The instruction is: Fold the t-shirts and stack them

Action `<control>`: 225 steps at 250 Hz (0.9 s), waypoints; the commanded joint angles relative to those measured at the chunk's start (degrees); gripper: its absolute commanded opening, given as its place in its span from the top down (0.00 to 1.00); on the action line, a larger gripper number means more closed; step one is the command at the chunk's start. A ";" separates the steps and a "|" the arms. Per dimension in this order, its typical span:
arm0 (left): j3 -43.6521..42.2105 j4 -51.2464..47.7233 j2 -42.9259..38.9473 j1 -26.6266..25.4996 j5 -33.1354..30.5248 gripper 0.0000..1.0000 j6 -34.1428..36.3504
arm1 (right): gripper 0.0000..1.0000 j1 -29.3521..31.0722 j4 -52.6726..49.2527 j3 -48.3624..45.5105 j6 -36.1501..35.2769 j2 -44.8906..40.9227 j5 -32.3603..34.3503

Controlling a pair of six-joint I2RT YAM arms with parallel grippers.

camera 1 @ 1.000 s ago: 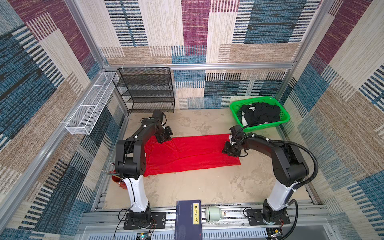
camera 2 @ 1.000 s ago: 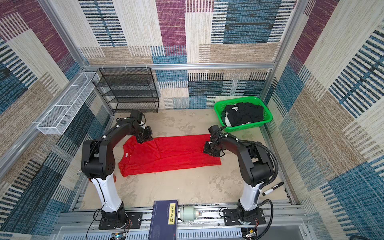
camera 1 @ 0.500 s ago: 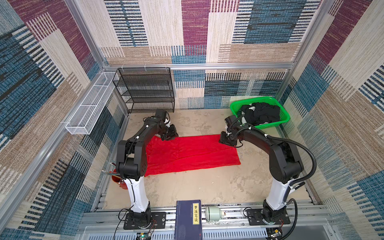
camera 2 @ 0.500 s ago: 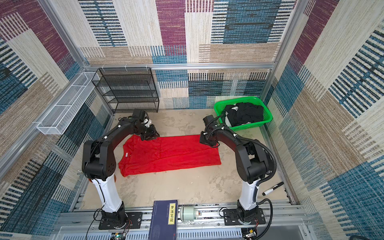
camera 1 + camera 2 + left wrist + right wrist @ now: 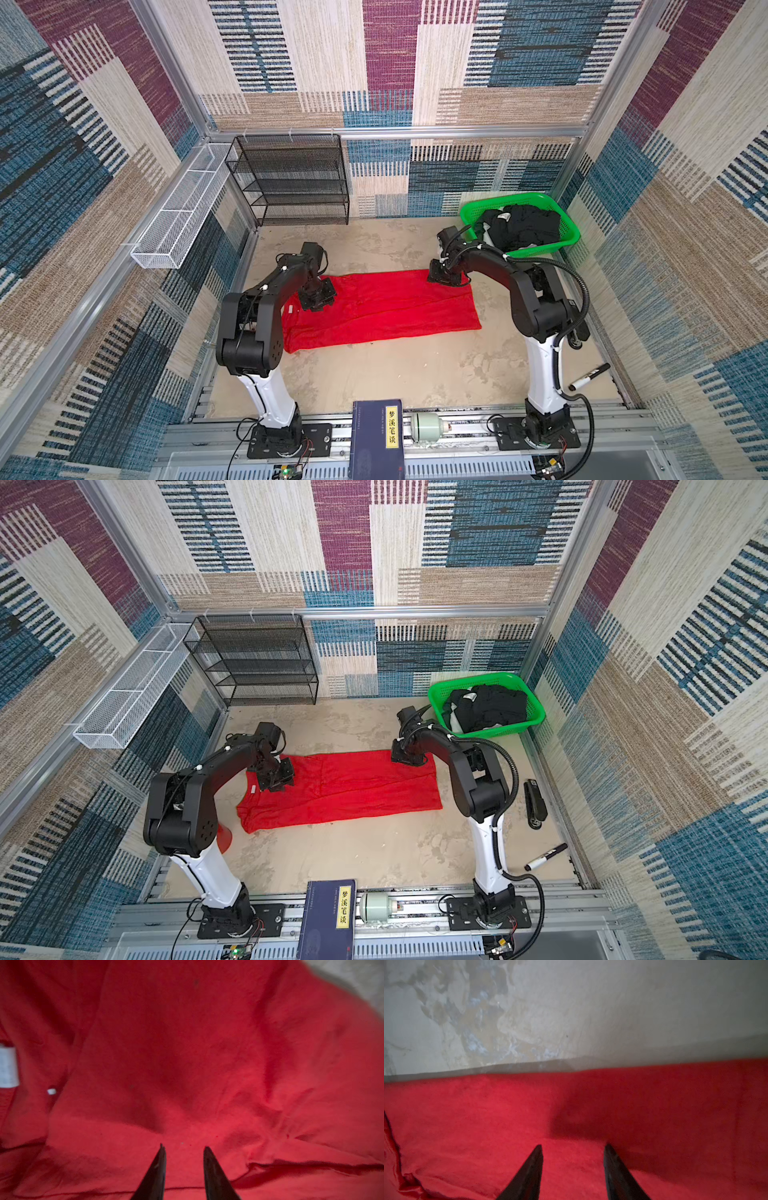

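Note:
The red t-shirt (image 5: 382, 307) (image 5: 345, 787) lies flat on the table as a long strip, folded lengthwise. Its white neck tag (image 5: 8, 1067) shows at the left end. My left gripper (image 5: 318, 295) (image 5: 184, 1147) hovers low over the collar end, open, with only bare cloth between its fingertips. Over the shirt's far right corner my right gripper (image 5: 442, 277) (image 5: 573, 1146) is also open and holds nothing. The cloth's far edge and the bare table lie just past it. The black t-shirts (image 5: 519, 226) are heaped in the green basket (image 5: 569, 237).
A black mesh shelf (image 5: 291, 183) stands at the back left, and a white wire basket (image 5: 183, 212) hangs on the left wall. A marker (image 5: 588, 376) and a stapler (image 5: 534, 804) lie at the right. A dark book (image 5: 376, 436) sits at the front rail.
The left gripper has opened, let go of the cloth and shifted nearer over the collar end. The right gripper has moved from the shirt's right edge to its far right corner.

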 commanded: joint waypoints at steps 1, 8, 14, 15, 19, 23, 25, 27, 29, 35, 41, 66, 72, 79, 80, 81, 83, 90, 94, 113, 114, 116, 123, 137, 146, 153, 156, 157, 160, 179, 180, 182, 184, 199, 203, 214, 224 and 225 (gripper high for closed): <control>1.16 -0.68 2.86 -0.56 -1.72 0.67 -1.49 | 0.50 -0.43 -3.98 -6.05 1.04 -2.90 2.60; 1.93 -0.45 3.71 -0.90 -1.74 0.67 -1.37 | 0.50 -0.54 -3.61 -8.12 1.37 -4.35 2.67; 2.82 -0.35 4.55 -1.24 -1.80 0.67 -1.11 | 0.51 -0.56 -3.34 -9.84 1.65 -5.50 2.85; 2.97 -0.31 4.75 -1.32 -1.81 0.67 -1.09 | 0.51 -0.61 -3.31 -10.06 1.63 -5.74 2.87; 3.73 -0.36 5.40 -1.54 -1.78 0.67 -0.97 | 0.50 -0.56 -3.21 -11.08 1.81 -6.47 2.95; 4.51 -0.39 6.07 -1.77 -1.75 0.67 -0.91 | 0.50 -0.56 -3.15 -12.03 1.97 -7.27 3.02; 4.92 -0.46 6.41 -1.89 -1.70 0.67 -0.82 | 0.50 -0.56 -3.23 -12.52 2.08 -7.67 3.11; 5.35 -0.46 6.72 -2.03 -1.73 0.67 -0.73 | 0.50 -0.58 -3.27 -12.97 2.13 -8.05 3.14; 5.75 -0.50 7.10 -2.13 -1.73 0.67 -0.62 | 0.50 -0.57 -3.28 -13.46 2.25 -8.48 3.14; 7.12 -0.47 8.25 -2.49 -1.65 0.67 -0.47 | 0.50 -0.57 -3.28 -14.90 2.61 -9.65 3.20; 8.71 -0.56 9.53 -2.91 -1.49 0.67 -0.18 | 0.50 -0.58 -3.27 -16.29 3.04 -10.85 3.18; 16.91 -1.92 15.67 -4.57 -1.18 0.67 1.01 | 0.50 -0.58 -2.78 -22.30 5.05 -15.95 2.37; 19.27 -2.32 17.39 -5.02 -1.17 0.67 1.40 | 0.50 -0.59 -2.42 -23.75 5.42 -17.25 2.00; 22.20 -2.92 19.39 -5.58 -1.13 0.67 1.76 | 0.50 -0.48 -1.83 -25.36 5.89 -18.78 1.24; 22.64 -3.00 19.68 -5.65 -1.13 0.67 1.79 | 0.50 -0.48 -1.72 -25.60 6.00 -19.02 1.09; 23.03 -3.09 19.96 -5.72 -1.08 0.67 1.89 | 0.50 -0.47 -1.62 -25.81 6.05 -19.27 0.98; 23.94 -3.20 20.61 -5.89 -1.07 0.67 2.04 | 0.50 -0.47 -1.40 -26.29 6.18 -19.67 0.71; 27.08 -3.81 22.88 -6.32 -0.86 0.67 2.44 | 0.50 -0.48 -0.58 -27.89 6.58 -21.16 -0.40; 28.98 -4.26 24.20 -6.60 -0.78 0.67 2.66 | 0.50 -0.40 -0.09 -28.70 6.79 -21.97 -0.93; 38.87 -6.71 31.08 -7.53 -0.27 0.67 3.85 | 0.50 0.04 2.52 -31.69 7.61 -24.94 -3.62; 39.37 -6.83 31.46 -7.59 -0.26 0.67 3.84 | 0.50 0.09 2.60 -31.80 7.69 -25.04 -3.75; 40.53 -7.17 32.16 -7.67 -0.20 0.67 4.02 | 0.50 0.13 2.74 -31.90 7.80 -25.23 -3.96; 44.64 -8.39 34.80 -7.95 -0.07 0.67 4.40 | 0.50 0.46 3.08 -32.43 8.22 -25.66 -4.55; 53.05 -10.73 39.93 -8.49 -0.06 0.67 5.17 | 0.50 1.21 3.35 -32.54 9.04 -25.79 -5.27; 58.08 -11.70 42.89 -8.82 0.10 0.67 5.59 | 0.50 1.83 3.31 -32.44 9.59 -25.76 -5.55; 61.90 -12.52 45.08 -9.04 0.32 0.67 5.92 | 0.50 2.36 3.31 -32.27 10.14 -25.59 -5.77; 63.56 -12.83 46.03 -9.12 0.44 0.67 6.07 | 0.50 2.59 3.35 -32.18 10.27 -25.52 -5.88; 64.10 -12.93 46.31 -9.17 0.50 0.67 6.10 | 0.50 2.69 3.37 -32.17 10.34 -25.51 -5.94; 65.77 -13.20 47.25 -9.29 0.66 0.67 6.25 | 0.50 2.95 3.39 -32.10 10.54 -25.44 -6.05; 73.61 -13.91 51.83 -9.82 1.62 0.66 6.65 | 0.50 4.95 3.91 -31.89 11.68 -24.95 -7.32; 73.83 -13.91 51.98 -9.83 1.70 0.66 6.57 | 0.50 5.09 3.92 -31.90 11.75 -24.91 -7.40; 74.15 -13.81 52.21 -9.84 1.80 0.66 6.52 | 0.50 5.36 3.99 -31.77 11.84 -24.78 -7.58; 74.36 -13.64 52.40 -9.84 1.92 0.66 6.40 | 0.50 5.58 4.05 -31.76 11.93 -24.68 -7.71; 73.91 -11.20 53.00 -9.93 3.55 0.65 5.72 | 0.50 7.47 4.34 -31.47 12.49 -23.82 -8.96; 73.51 -10.49 53.06 -9.92 4.03 0.65 5.63 | 0.51 8.02 4.48 -31.40 12.49 -23.55 -9.33; 72.39 -8.48 52.93 -10.10 5.01 0.65 5.82 | 0.51 9.57 5.00 -31.10 12.35 -22.68 -10.38; 71.80 -7.48 52.97 -10.43 4.95 0.65 6.18 | 0.50 11.16 5.55 -30.71 12.25 -21.71 -11.36; 71.83 -7.40 53.00 -10.45 4.90 0.65 6.20 | 0.51 11.32 5.62 -30.65 12.21 -21.58 -11.44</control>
